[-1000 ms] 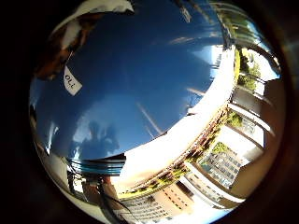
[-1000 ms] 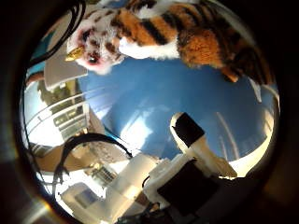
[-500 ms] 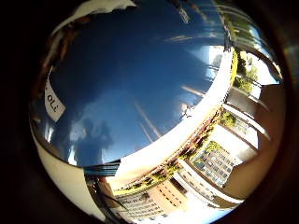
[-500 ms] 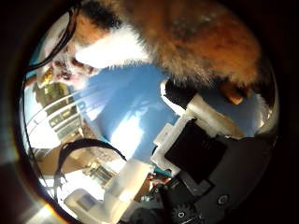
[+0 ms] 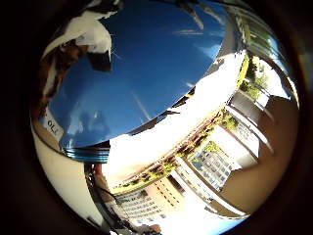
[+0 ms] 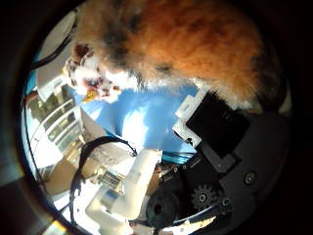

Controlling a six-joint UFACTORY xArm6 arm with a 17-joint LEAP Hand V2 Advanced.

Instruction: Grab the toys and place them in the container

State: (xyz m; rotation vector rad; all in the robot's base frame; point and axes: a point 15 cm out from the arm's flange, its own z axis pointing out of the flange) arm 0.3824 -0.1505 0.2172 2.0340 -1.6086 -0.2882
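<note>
Toy: your plush tiger [image 6: 195, 44] fills much of the thumb-side view, close against the palm, lying on the blue tabletop [image 5: 161, 73].
Fingers: your hand [image 6: 220, 147] has one finger [image 6: 205, 117] touching the fur; you cannot tell whether the fingers grip it.
Tag: white label [image 5: 51, 125] on the plush tiger.

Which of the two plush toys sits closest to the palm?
The orange, black-striped plush tiger: it fills much of the thumb side view, right against the hand. The smaller white spotted toy lies beside it on the blue surface, farther off.
</note>
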